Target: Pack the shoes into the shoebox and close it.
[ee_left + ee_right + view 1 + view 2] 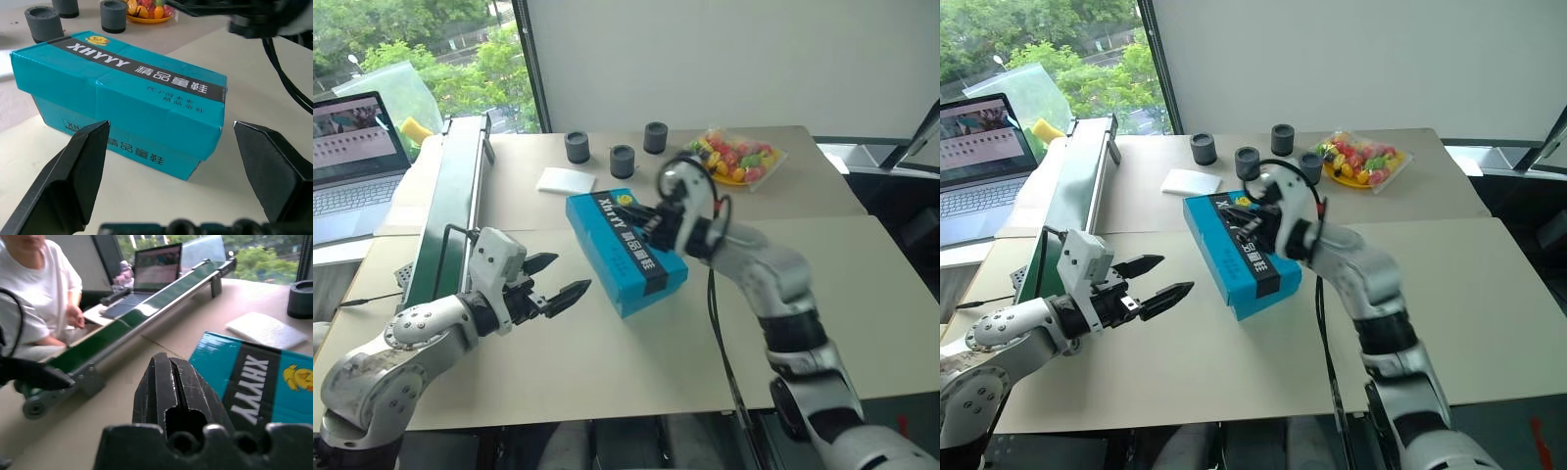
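Lying lid-up, shoebox runs diagonally; closed right pincer over lid, open left pincer beside near end.

On the closed turquoise cardboard shoebox I read "XHYYY" in white letters on the black band running along its lid, followed by white Chinese characters. Smaller Chinese characters sit beside the band on the lid, and more run along the box's front side. I also see a yellow duck emblem at the lid's end. I read the same "XHYYY" on the lid from my right wrist camera.
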Motion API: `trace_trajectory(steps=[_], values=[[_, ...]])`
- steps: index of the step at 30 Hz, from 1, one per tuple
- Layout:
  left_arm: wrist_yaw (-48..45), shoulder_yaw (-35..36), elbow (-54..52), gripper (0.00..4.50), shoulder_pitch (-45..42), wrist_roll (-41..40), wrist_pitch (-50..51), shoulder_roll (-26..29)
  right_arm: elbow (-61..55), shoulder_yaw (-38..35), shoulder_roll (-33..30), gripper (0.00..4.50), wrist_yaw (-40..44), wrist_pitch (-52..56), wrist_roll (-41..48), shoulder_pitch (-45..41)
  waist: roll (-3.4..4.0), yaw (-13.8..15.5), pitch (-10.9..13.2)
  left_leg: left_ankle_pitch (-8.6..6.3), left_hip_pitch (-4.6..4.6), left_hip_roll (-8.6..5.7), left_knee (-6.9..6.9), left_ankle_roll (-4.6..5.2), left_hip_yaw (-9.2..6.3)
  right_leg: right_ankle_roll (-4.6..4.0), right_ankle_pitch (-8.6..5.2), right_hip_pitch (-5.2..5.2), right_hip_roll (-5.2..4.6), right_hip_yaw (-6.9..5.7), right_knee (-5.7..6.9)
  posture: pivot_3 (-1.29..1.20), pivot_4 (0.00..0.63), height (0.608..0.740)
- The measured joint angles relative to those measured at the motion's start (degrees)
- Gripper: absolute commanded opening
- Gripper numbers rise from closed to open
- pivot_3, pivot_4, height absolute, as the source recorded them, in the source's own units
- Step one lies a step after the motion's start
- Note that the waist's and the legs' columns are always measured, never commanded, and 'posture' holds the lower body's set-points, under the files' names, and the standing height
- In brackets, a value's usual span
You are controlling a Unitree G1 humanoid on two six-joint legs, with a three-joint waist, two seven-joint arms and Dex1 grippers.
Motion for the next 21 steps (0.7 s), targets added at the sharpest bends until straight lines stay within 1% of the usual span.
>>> trace_trajectory(steps=[2,3,4,7,9,11,15,19,21], values=[[0.30,0.00,-0.11,4.30,0.00,-0.08,0.00,-0.09,6.96,2.96,1.36,0.02,-0.18,-3.56,-5.15,-2.55,-0.02,0.23,-0.01,0.00,-0.25,-0.06,0.00,0.00,-0.01,0.01,0.01,-0.27,-0.08,-0.01,0.03,0.00,0.150,0.740],[0.54,0.03,-0.16,4.30,0.07,-0.09,0.00,-0.13,11.03,4.81,1.86,0.02,0.47,-6.01,-8.05,-3.57,-0.05,0.41,-0.03,0.01,-0.58,-0.06,0.11,-0.02,-0.04,0.04,0.06,-0.59,-0.10,-0.03,0.07,0.00,0.150,0.740],[0.85,0.03,-0.17,4.30,0.12,-0.08,0.01,-0.26,14.80,6.92,2.33,0.02,1.64,-8.25,-10.94,-4.06,-0.05,0.43,-0.03,0.01,-0.73,-0.06,0.18,-0.02,-0.07,0.05,0.08,-0.70,-0.11,-0.06,0.07,0.00,0.150,0.740],[1.50,0.06,-0.40,4.30,0.29,-0.09,0.00,-0.39,23.53,11.57,4.31,0.02,4.05,-13.68,-17.12,-5.50,-0.06,0.20,-0.04,0.01,-0.71,-0.05,0.19,-0.02,-0.15,0.06,0.10,-0.71,-0.14,0.01,0.07,0.00,0.150,0.740],[2.01,0.06,-0.94,4.30,0.57,-0.11,0.00,-0.62,27.29,13.18,5.12,0.02,5.08,-15.84,-20.68,-7.79,-0.11,-0.13,-0.08,0.00,-0.39,-0.02,0.15,-0.03,-0.21,-0.02,0.17,-0.49,-0.09,0.07,0.08,0.00,0.150,0.740],[2.66,0.19,-1.56,4.30,0.99,-0.19,0.00,-0.92,29.63,13.25,5.61,0.02,5.69,-17.63,-23.02,-8.51,-0.11,-0.15,-0.13,0.00,-0.11,-0.01,0.13,-0.02,-0.22,-0.05,0.17,-0.27,-0.06,0.06,0.11,0.00,0.150,0.740],[3.81,1.08,-1.87,4.30,2.11,-0.18,0.00,-1.20,31.35,13.08,6.89,0.02,6.10,-18.90,-25.71,-8.68,-0.12,-0.16,-0.13,-0.01,0.62,0.03,0.02,-0.03,-0.20,-0.08,0.10,0.51,-0.01,0.01,0.03,0.00,0.150,0.740],[5.99,1.54,-2.44,4.30,2.59,-0.08,-0.03,-2.57,32.07,11.83,8.25,0.02,6.07,-19.80,-27.16,-8.61,-0.15,-0.31,-0.20,0.00,0.68,0.04,0.02,-0.03,-0.24,-0.09,0.11,0.53,0.00,0.02,0.05,0.00,0.150,0.740],[7.25,1.70,-2.62,4.30,2.87,0.08,-0.14,-3.34,31.47,8.97,8.87,0.02,6.14,-18.96,-25.94,-8.14,-0.15,-0.32,-0.19,0.00,0.66,0.04,0.02,-0.03,-0.28,-0.09,0.11,0.50,0.00,0.02,0.08,0.00,0.150,0.740]])
